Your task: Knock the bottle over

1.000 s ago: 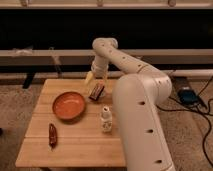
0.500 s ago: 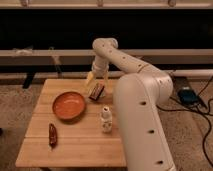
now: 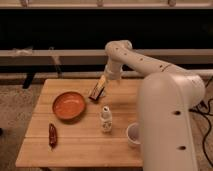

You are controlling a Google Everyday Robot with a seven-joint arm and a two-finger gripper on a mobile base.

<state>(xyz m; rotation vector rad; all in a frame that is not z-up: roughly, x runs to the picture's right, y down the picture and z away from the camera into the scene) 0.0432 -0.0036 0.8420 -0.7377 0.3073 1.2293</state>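
Note:
The bottle (image 3: 105,119) is small, whitish and translucent with a white cap. It stands upright near the middle of the wooden table (image 3: 80,150), just right of the orange bowl (image 3: 69,105). My gripper (image 3: 103,82) hangs at the end of the white arm over the table's far side. It is above a dark snack packet (image 3: 96,92) and well behind the bottle, not touching it.
A short white cup (image 3: 134,134) stands at the front right, close to the bottle and beside my arm's big white link (image 3: 167,125). A reddish-brown chili-like item (image 3: 52,135) lies at the front left. A dark wall with a rail runs behind the table.
My arm and gripper have shifted to the right, which uncovers the white cup. The bottle, bowl and packet have not moved.

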